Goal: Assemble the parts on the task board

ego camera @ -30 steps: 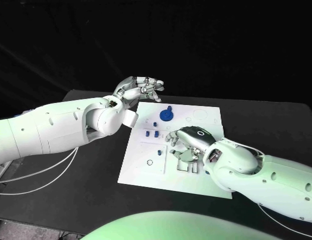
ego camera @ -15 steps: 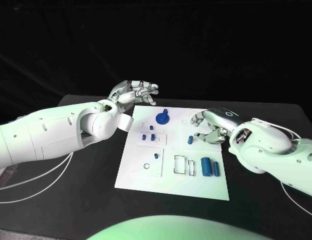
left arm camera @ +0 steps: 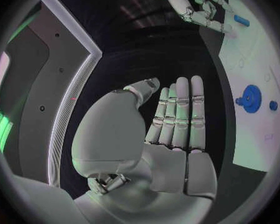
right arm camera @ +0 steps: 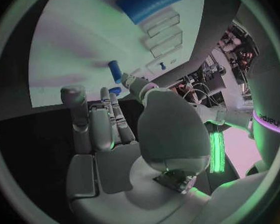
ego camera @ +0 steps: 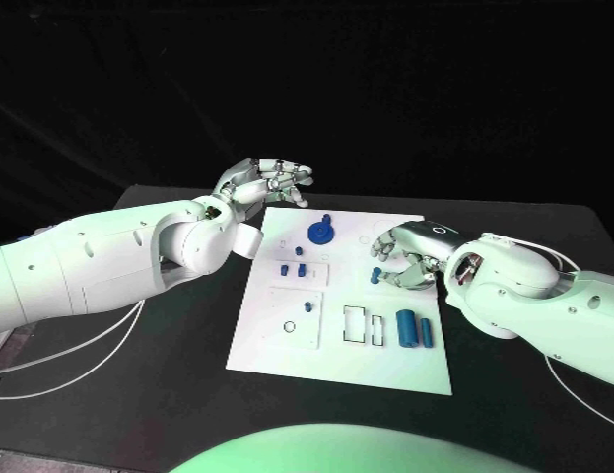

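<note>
1. Task board [ego camera: 281, 340] lies mid-table [ego camera: 136, 394], white, long side running away from the robot.
2. Left hand [ego camera: 268, 181] raised off the board's far left corner; fingers partly curled and together, holding nothing.
3. Right hand [ego camera: 405, 258] over the board's right edge, fingers still open, thumb tip beside a small blue peg [ego camera: 375, 275].
4. Blue gear [ego camera: 321, 233] near the far edge.
5. Blue cylinder [ego camera: 408, 328] near the right edge, towards the near corner.
6. Two small blue parts [ego camera: 293, 268] left of centre.
</note>
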Robot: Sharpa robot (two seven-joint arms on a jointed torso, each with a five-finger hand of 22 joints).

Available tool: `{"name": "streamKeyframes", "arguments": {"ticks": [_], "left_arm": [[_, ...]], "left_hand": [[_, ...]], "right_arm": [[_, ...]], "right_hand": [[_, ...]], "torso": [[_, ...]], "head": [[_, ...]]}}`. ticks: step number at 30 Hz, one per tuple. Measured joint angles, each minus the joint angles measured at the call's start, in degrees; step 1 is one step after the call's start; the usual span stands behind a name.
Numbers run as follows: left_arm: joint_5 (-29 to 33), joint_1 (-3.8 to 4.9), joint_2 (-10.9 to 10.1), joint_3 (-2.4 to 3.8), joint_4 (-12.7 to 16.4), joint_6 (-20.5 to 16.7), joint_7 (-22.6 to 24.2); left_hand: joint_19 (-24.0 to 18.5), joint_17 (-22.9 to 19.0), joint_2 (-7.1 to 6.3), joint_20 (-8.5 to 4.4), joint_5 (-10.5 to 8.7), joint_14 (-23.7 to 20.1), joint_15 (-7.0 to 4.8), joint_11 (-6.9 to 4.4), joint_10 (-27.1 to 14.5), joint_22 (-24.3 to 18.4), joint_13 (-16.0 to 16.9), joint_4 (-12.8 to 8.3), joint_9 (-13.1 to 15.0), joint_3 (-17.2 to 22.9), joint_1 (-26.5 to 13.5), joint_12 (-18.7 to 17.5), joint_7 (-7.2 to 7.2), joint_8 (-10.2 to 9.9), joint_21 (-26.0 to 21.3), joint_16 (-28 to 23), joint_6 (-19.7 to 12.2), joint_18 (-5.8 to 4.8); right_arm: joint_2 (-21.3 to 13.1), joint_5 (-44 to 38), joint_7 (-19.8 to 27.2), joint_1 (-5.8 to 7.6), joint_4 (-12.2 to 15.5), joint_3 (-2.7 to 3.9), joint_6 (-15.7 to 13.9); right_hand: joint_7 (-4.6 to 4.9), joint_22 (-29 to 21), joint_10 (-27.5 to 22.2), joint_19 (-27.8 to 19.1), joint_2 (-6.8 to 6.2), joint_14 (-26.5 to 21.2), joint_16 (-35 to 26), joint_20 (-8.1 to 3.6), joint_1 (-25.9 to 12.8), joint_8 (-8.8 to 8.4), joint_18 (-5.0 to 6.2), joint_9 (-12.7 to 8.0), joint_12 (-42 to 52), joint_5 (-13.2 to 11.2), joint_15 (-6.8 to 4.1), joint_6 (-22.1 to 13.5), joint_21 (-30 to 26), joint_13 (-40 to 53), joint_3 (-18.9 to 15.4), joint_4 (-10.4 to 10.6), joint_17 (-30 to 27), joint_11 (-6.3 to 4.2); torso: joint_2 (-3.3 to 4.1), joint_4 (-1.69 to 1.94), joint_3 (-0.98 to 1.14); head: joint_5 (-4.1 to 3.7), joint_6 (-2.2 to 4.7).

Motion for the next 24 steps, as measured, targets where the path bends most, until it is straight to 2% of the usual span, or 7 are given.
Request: {"name": "streamKeyframes", "arguments": {"ticks": [8,13,16,21,24], "left_arm": [[0.0,0.0,0.0,0.0,0.0,0.0,0.0],[0.0,0.0,0.0,0.0,0.0,0.1,0.0],[0.0,0.0,0.0,0.0,0.0,0.1,0.0],[0.0,0.0,0.0,0.0,-0.1,0.1,-0.1],[0.0,0.0,0.0,0.0,-0.1,0.1,-0.1]], "left_hand": [[0.0,0.0,0.0,0.0,0.0,0.0,0.0,0.0,0.0,0.0,0.0,0.0,0.0,0.0,0.0,0.0,0.0,0.0,0.0,0.0,0.0,0.0],[0.0,0.0,0.0,0.0,0.0,0.0,0.0,0.0,0.0,0.0,0.0,0.0,0.0,0.0,0.0,0.0,0.0,0.0,0.0,0.0,0.0,0.0],[0.0,0.0,0.0,0.0,0.0,0.0,0.0,0.0,0.0,0.0,0.0,0.0,0.0,0.0,0.0,0.0,0.0,0.0,0.0,0.0,0.0,0.0],[0.0,0.0,0.0,0.0,0.0,0.0,0.0,0.0,0.0,0.0,0.0,0.0,0.0,0.0,0.0,0.0,0.0,0.0,0.0,0.0,0.0,0.0],[0.0,0.0,0.0,0.0,0.0,0.0,0.0,0.0,0.0,0.0,0.0,0.0,0.0,0.0,0.0,0.0,0.0,0.0,0.0,0.0,0.0,0.0]], "right_arm": [[1.1,0.1,0.1,-0.52,-1.1,-0.15,1.9],[1.7,0.0,0.1,-0.85,-1.6,-0.19,2.3],[1.9,0.0,0.1,-0.98,-1.8,-0.2,2.3],[2.1,-0.1,-0.1,-1.06,-2.1,-0.19,2.0],[2.1,-0.1,-0.2,-1.14,-2.3,-0.19,1.8]], "right_hand": [[0.17,1.0,2.1,1.0,0.88,0.0,0.9,-0.2,0.9,0.34,0.0,0.3,1.0,0.0,0.0,1.9,1.1,-0.3,0.0,0.0,0.6,-0.17],[-0.31,1.8,4.0,1.7,1.21,0.0,1.1,-0.27,1.2,0.85,0.01,0.5,1.5,0.0,0.0,3.3,2.5,-0.5,0.6,0.6,0.7,-0.41],[-0.56,2.4,5.5,2.3,2.07,0.0,1.5,-0.48,1.7,1.39,0.01,0.7,1.8,-0.6,-0.05,4.7,3.2,-0.5,1.4,0.7,0.9,-0.74],[-1.15,3.0,7.3,2.8,3.11,-0.1,1.9,-0.95,2.2,2.19,0.0,1.2,2.3,-1.8,-0.56,6.5,3.5,-0.6,2.5,0.7,1.1,-1.44],[-1.36,3.1,7.9,2.8,3.15,0.0,1.9,-0.95,2.2,2.57,0.01,1.4,2.4,-2.0,-0.84,6.9,3.8,-0.5,2.7,0.5,1.1,-1.61]], "torso": [[0.0,-0.04,-0.02],[-0.01,-0.07,0.0],[-0.02,-0.07,0.0],[-0.03,-0.07,0.01],[-0.03,-0.07,0.0]], "head": [[0.12,-0.19],[0.12,-0.25],[0.1,-0.29],[0.07,-0.37],[0.06,-0.44]]}}
